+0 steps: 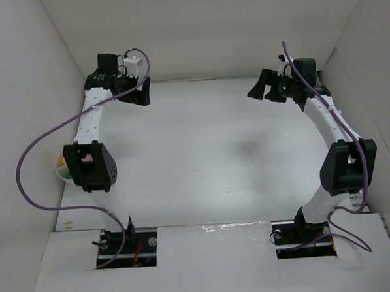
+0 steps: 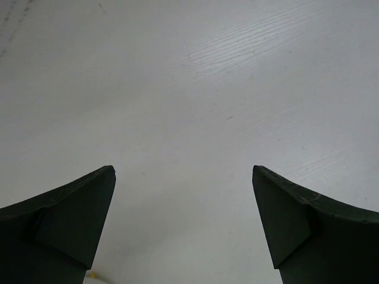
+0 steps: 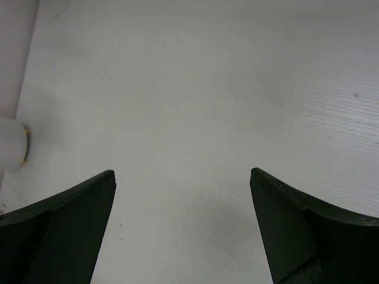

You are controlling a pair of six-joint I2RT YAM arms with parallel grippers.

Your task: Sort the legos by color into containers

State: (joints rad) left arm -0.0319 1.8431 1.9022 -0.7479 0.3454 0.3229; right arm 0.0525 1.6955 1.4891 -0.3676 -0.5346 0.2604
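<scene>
left hand (image 2: 183, 173): fingers spread wide, nothing between them, bare white counter (image 2: 195, 89) below. right hand (image 3: 181, 173): likewise wide open, empty. both hands at the far end, well apart. container (image 1: 60, 170) by the left wall, partly hidden behind the left arm (image 1: 90, 166); legos (image 1: 63, 167) in it show green and yellow. right wrist view: whitish cup (image 3: 10, 145) at left edge, yellow specks on its side; contents unclear.

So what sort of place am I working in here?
Likely a lab test cell rather than a home or factory: plain white walls box in a white floor, a left arm and right arm are bolted at its near edge, and a small cup sits by the left wall.
</scene>
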